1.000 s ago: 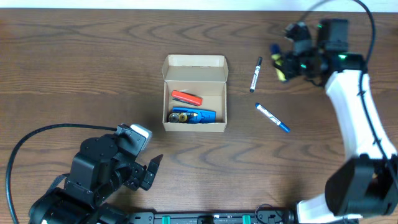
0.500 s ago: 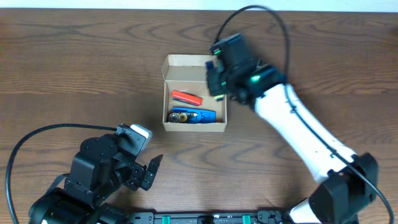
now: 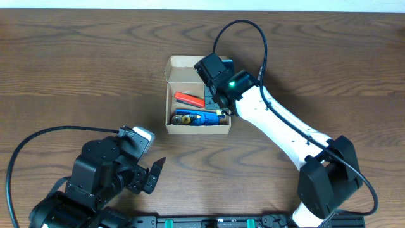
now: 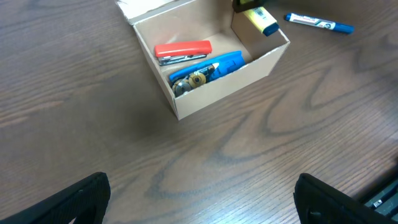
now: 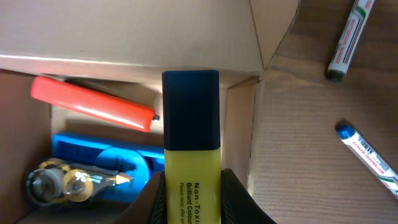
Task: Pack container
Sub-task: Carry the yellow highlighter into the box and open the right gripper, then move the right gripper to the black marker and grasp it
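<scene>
Right wrist: right jaws clamped on yellow highlighter [image 5: 190,130] marked "Non-Toxic", "Brilliant Colour", over container [image 5: 124,37]; left jaws wide apart.

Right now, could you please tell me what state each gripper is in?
The left gripper is open, holding nothing.
The right gripper is closed on a yellow highlighter, over the container.

The container [image 3: 198,130] — small rectangular box of tan cardboard, plain brown sides — stands upright on the table [image 3: 76,76], approx. at the ctr, a bit toward the far edge. It is open: flap lid folded back at the far long side, opening faces up. Partly filled inside — some floor is bare.
</scene>
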Available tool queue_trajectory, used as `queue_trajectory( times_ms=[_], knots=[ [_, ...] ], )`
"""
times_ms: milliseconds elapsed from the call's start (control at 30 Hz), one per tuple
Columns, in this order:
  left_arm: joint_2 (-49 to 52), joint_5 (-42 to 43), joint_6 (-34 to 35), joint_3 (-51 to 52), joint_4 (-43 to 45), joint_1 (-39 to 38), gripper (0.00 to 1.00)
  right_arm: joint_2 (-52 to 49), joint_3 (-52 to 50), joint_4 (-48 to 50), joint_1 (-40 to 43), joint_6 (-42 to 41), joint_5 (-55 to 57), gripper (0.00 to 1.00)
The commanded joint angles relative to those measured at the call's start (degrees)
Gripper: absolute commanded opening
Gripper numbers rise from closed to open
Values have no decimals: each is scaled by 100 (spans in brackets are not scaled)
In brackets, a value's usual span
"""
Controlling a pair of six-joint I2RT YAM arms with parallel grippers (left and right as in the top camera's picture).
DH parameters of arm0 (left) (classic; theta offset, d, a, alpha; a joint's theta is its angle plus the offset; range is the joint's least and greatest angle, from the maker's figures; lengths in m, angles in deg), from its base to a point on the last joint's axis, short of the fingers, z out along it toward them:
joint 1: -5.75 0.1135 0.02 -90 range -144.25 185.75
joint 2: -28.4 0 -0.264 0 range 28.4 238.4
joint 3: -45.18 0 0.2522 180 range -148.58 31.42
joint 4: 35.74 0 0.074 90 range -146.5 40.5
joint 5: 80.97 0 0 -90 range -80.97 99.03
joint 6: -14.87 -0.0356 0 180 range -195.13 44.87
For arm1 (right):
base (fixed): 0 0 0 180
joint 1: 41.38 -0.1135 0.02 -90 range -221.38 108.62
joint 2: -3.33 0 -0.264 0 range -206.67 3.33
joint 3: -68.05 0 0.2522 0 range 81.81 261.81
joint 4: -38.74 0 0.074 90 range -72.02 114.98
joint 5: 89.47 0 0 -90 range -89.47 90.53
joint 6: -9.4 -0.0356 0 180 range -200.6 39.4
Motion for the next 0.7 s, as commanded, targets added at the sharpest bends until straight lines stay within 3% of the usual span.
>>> queue_trajectory(
  times_ms=[0, 33, 100, 133, 367, 567, 633, 667],
  knots=[
    [-15, -22, 63, -94, -13, -22, 95, -17, -4, -7, -46, -173, 103, 11],
    [-15, -22, 66, -94, -13, -22, 95, -17, -4, -11, -46, -173, 35, 16],
    [-15, -22, 66, -94, -13, -22, 95, -17, -4, -26, -46, -173, -90, 40],
    [-15, -22, 63, -94, -11, -22, 95, -15, -4, -31, -46, -170, -116, 45],
    [-15, -22, 63, -94, -13, -22, 95, 387, 28, -72, -37, -146, -72, 45],
    [-15, -22, 66, -94, -13, -22, 95, 1333, 63, 9, 313, -151, 800, 46],
    [-15, -22, 66, -94, -13, -22, 95, 1484, 63, 17, 616, -151, 780, 54],
    [-15, -22, 66, -94, -13, -22, 95, 1510, 63, 17, 778, -149, 710, 65]
  ],
)
